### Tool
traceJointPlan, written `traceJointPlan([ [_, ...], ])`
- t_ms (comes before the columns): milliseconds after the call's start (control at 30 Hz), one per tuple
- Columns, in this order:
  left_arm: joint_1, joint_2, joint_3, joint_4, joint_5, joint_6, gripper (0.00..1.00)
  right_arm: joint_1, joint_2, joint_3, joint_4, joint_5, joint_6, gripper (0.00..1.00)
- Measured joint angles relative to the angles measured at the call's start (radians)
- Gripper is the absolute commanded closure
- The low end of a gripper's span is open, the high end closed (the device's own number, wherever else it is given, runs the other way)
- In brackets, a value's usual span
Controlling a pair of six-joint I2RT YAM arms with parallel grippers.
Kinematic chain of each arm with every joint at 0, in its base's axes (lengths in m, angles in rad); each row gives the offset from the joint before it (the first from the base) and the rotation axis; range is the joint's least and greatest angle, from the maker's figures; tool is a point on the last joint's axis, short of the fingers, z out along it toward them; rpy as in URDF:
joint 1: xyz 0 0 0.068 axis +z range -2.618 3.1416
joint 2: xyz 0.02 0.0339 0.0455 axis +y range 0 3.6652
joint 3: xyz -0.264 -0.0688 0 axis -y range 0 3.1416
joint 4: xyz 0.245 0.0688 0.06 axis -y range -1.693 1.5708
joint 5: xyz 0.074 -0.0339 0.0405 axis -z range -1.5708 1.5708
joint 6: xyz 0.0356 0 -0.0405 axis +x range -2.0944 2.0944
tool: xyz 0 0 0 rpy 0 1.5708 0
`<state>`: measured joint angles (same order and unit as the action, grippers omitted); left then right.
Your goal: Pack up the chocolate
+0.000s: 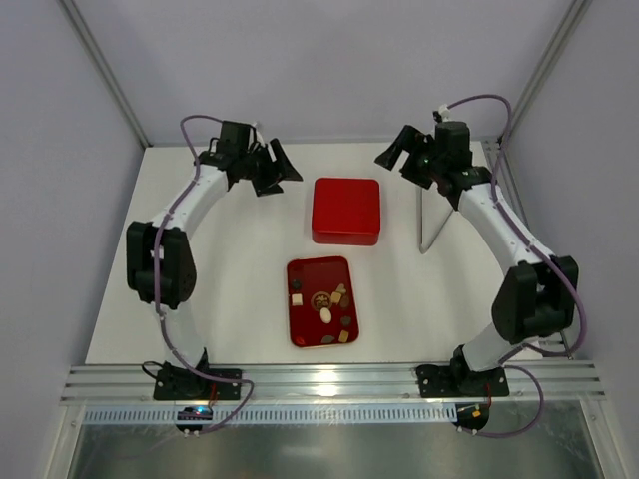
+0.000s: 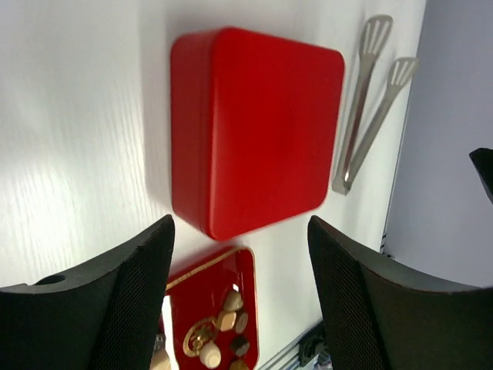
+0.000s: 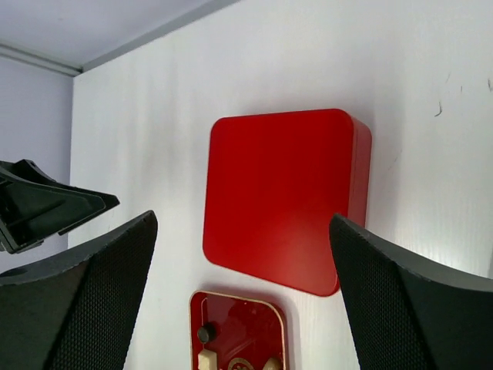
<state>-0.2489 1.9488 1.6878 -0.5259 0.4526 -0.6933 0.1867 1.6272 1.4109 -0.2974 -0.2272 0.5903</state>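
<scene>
Top external: I see left hand (image 1: 278,175) and right hand (image 1: 399,158) released, empty, flanking shut red box (image 1: 345,210); chocolate (image 1: 326,315) lies on red tray (image 1: 305,274)

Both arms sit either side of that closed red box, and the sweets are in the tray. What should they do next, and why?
Probably lower the left tool and right tool, both open, to opposite edges of the red box to lift its lid. The box looks shut, the chocolates lie in the red tray, and neither tool holds anything.
</scene>
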Motion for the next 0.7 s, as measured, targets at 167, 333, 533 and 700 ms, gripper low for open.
traceJointPlan([
  [167,-0.041,-0.315,-0.230,0.005,-0.052,0.066,0.29,0.029,-0.335,-0.248,0.041,0.044,-0.032,0.05],
  [333,-0.090,-0.556,-0.436,0.001,-0.098,0.121,0.28,0.035,-0.618,-0.462,0.023,0.088,-0.054,0.02],
  [533,-0.104,-0.772,-0.614,-0.031,-0.162,0.162,0.27,0.035,-0.819,-0.576,-0.042,0.134,-0.090,0.01],
  [700,-0.104,-0.843,-0.647,-0.034,-0.184,0.185,0.27,0.035,-0.873,-0.587,-0.076,0.145,-0.113,0.00],
])
